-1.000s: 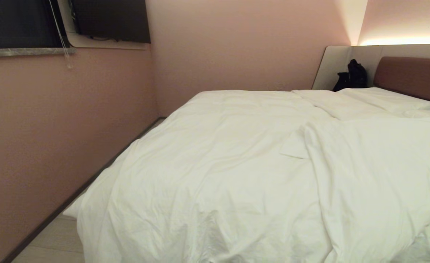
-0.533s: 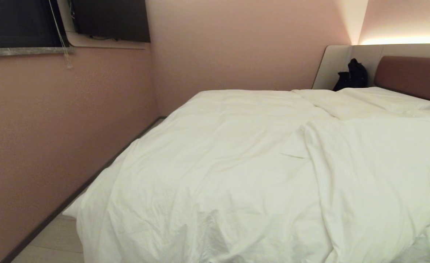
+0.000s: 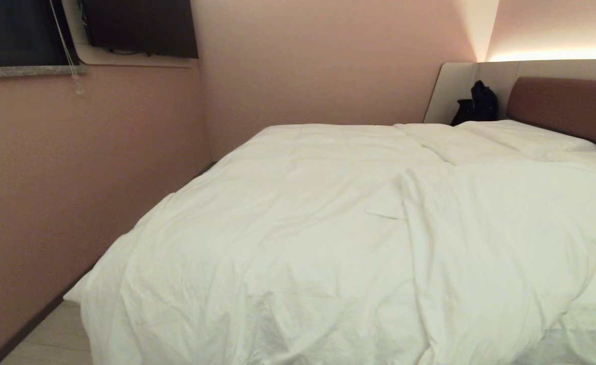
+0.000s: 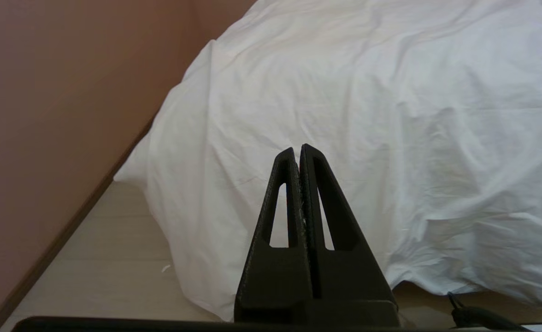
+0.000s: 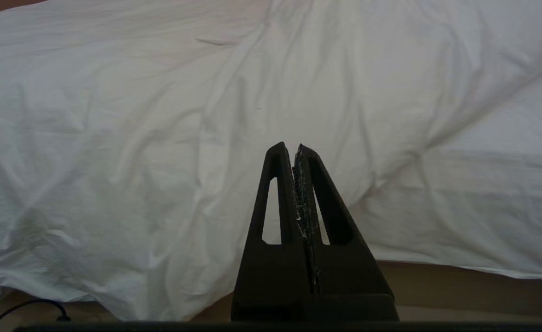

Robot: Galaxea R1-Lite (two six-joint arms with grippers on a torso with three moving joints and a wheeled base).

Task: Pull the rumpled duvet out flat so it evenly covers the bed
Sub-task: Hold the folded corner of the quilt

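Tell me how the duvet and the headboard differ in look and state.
The duvet is white; the headboard is brown.
The duvet is soft and rumpled, with a fold running down its right part and its edge hanging over the foot of the bed; the headboard is smooth and padded, with no wrinkles.
The duvet lies across the bed; the headboard stands upright at the far end, set in a pale grey surround.
Both belong to the same bed.

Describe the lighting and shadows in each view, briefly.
Head view: warm dim light, with a bright glow strip above the headboard and soft shadowed creases in the duvet. Left wrist view: cooler, evener light; the shut left hand shows as a dark silhouette. Right wrist view: duvet creases shaded grey, the shut right hand likewise dark.
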